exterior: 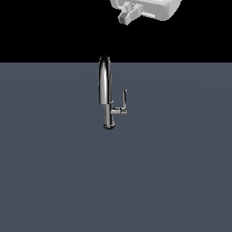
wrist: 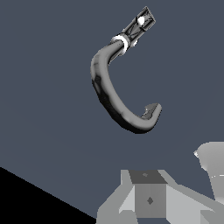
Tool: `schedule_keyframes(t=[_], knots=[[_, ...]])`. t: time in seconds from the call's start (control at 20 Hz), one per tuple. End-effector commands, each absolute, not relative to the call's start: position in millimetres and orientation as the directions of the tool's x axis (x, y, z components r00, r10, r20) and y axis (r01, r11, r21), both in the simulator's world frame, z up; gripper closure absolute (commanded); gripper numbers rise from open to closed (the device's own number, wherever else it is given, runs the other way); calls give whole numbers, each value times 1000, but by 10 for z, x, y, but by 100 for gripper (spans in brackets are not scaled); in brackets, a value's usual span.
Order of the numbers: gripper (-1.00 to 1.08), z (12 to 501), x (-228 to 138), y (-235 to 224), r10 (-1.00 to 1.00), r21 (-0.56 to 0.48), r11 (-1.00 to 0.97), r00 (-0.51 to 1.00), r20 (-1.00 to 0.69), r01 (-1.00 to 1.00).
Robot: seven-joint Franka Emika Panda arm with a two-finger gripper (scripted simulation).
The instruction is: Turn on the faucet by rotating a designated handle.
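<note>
The pale grey robot gripper (exterior: 129, 13) is cut off by the exterior view's top edge, so its jaws cannot be judged. In the wrist view, the bottom edge crops it too, and the tall chrome gooseneck faucet (wrist: 107, 89) hides its own side lever.

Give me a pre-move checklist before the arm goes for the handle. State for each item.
1. Faucet upright on the surface: ok.
2. Handle visible, on the exterior view's right of the faucet: ok.
3. Nothing touching the handle: ok.
4. Gripper near the handle: not ok, it is well above the spout.
5. Gripper open: cannot tell.
6. Handle seen in the wrist view: cannot tell; the spout shows clearly.
</note>
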State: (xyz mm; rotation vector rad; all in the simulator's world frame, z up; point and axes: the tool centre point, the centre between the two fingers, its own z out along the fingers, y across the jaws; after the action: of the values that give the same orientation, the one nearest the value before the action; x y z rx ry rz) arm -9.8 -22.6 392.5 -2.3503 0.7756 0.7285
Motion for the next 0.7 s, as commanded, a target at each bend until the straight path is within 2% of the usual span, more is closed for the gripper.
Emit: schedule_keyframes(t=[0.0,0.65], knots=[[108,3807,29,-256,-353,-330,-639,646,-677,-695],[108,3029,620,-402,-279,-276,-388,397,-874,-880]])
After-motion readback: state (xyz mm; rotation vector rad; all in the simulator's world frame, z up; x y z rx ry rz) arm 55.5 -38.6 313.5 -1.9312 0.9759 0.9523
